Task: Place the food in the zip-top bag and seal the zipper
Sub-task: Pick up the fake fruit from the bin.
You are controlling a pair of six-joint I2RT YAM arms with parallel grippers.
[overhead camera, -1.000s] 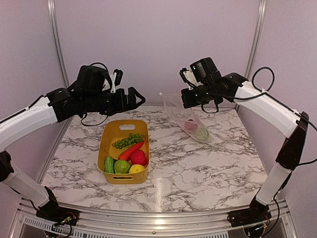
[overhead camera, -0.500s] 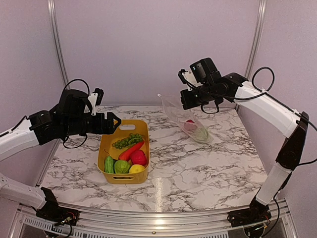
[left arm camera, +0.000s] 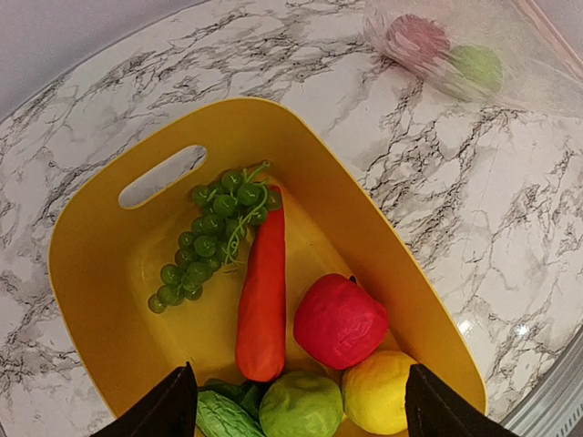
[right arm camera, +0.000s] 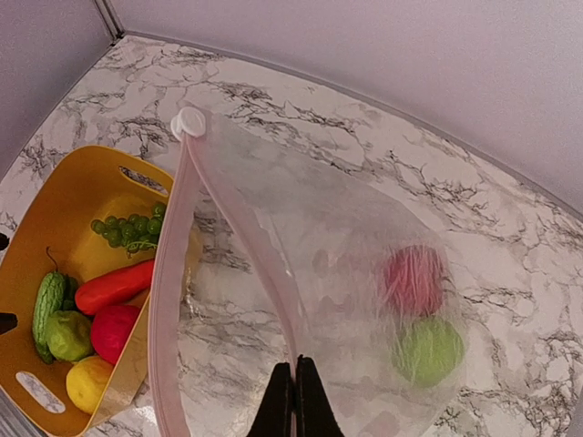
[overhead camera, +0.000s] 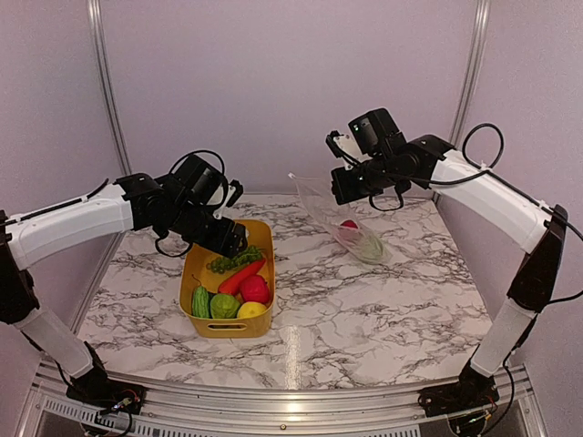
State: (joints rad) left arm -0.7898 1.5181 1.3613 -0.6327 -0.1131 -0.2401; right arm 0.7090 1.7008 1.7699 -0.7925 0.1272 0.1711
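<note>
Nearest, the yellow bin (left arm camera: 91,237) held a lemon (left arm camera: 378,391), tomato (left arm camera: 339,320), carrot (left arm camera: 262,300) and grapes (left arm camera: 214,232), with the left gripper (overhead camera: 233,239) spread wide just above them. Further back on the right was the zip-top bag (right arm camera: 346,246), clear and floppy. Its long axis slanted from its bottom on the bench (overhead camera: 401,300) up-left to the mouth, where the right gripper (right arm camera: 293,364) was pinching it. A pink-red ball (right arm camera: 413,278) and green round (right arm camera: 428,349) sat at the bag's bottom.

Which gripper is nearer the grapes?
Left. The left gripper hangs open just above the grapes at the bin's far end. The right gripper is well off to the right, raised, shut on the bag's mouth edge.
</note>
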